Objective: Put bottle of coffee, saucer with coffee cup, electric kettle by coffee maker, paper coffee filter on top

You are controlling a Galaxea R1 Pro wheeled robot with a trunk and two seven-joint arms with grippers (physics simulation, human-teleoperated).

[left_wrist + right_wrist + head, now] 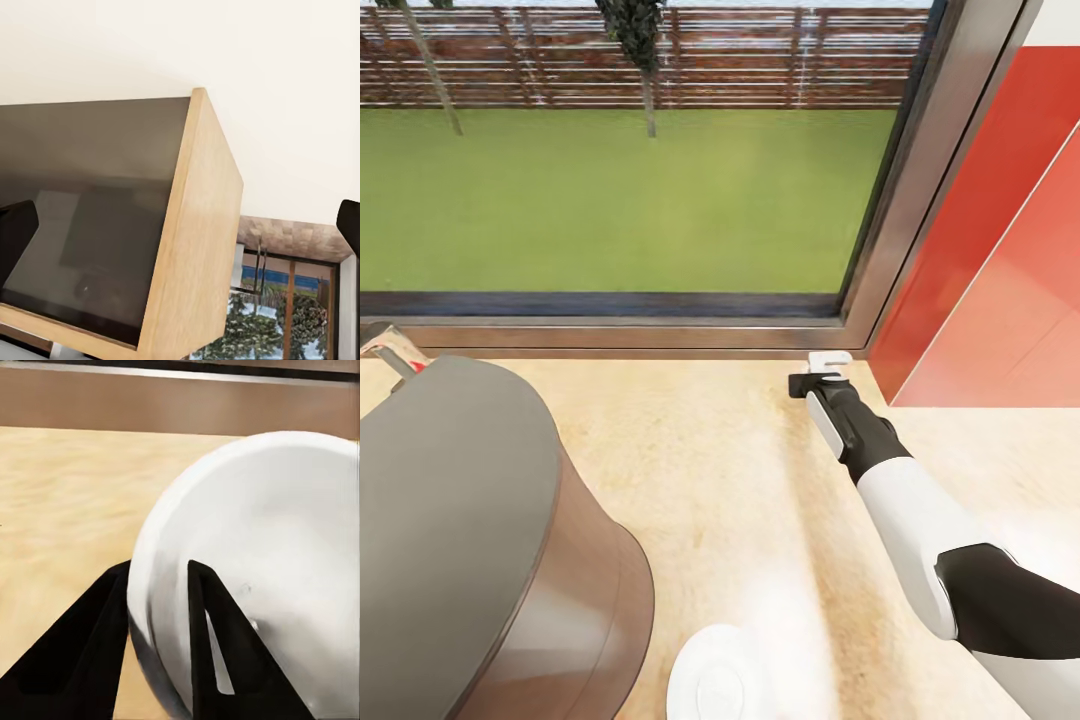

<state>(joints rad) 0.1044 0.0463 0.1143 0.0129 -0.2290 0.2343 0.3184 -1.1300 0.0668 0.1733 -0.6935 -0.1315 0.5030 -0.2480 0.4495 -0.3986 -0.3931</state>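
Right gripper (154, 641): clamped on the rim of the coffee cup (262, 562), one black finger outside the wall, the other inside the bowl; in the head view it sits at the far end of the outstretched right arm (900, 500).
Coffee cup: small, white, tipped on its side in the grip, low over the kitchen countertop (740, 470), near the window frame (660, 335) and the red wall panel (1000, 260).
Saucer (720, 680): flat on the countertop at the near edge of the head view, just beside the coffee maker (480, 540), well apart from the cup.
Coffee maker: dark grey curved body on the countertop, to the left.
Left gripper (180, 232): raised toward a wood-edged cabinet (195, 247) and the ceiling; two dark fingertips stand far apart at the sides, spread with nothing between them.
Step, as I judge it: the cup has yet to go onto the saucer.
Risk: a rim pinch is thin, so the tilted cup could twist or slip during the carry back.
Risk: set down still tilted, it could roll off the saucer or push the saucer away from the coffee maker.
Risk: a low sweep could knock the cup against the coffee maker.
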